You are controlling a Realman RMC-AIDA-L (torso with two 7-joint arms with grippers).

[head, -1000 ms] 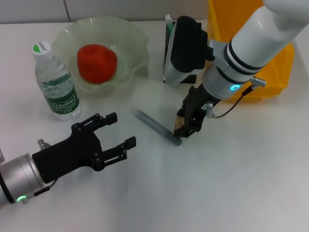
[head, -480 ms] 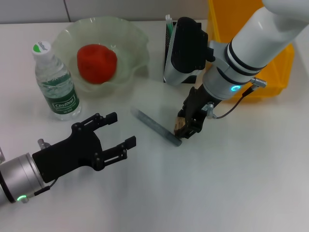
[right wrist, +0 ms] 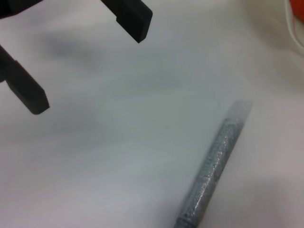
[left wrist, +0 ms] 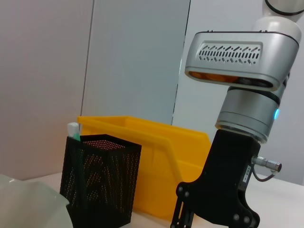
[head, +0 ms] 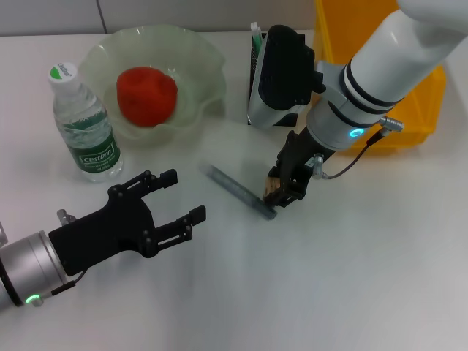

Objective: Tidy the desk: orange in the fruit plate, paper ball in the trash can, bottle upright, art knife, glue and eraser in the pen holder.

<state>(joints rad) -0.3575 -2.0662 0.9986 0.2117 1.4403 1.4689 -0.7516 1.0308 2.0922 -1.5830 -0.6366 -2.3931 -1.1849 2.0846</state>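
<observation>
A slim grey glittery stick [head: 238, 191] [right wrist: 214, 171] lies flat on the white table; I cannot tell if it is the art knife or the glue. My right gripper [head: 282, 193] stands part open around a small brown block, pointing down at the stick's near end, with fingers beside it. My left gripper [head: 187, 194] hovers open and empty left of the stick, and its fingertips [right wrist: 137, 21] show in the right wrist view. The orange [head: 147, 95] sits in the pale fruit plate [head: 208, 66]. The bottle [head: 84, 124] stands upright. The black mesh pen holder [left wrist: 99, 183] holds a white-green item [left wrist: 72, 129]. Paper ball and eraser are out of view.
A yellow bin [head: 413, 110] [left wrist: 156, 147] stands at the back right, just behind the pen holder. My right arm's wrist housing [head: 281, 73] covers most of the pen holder in the head view. Bare white table lies in front of both grippers.
</observation>
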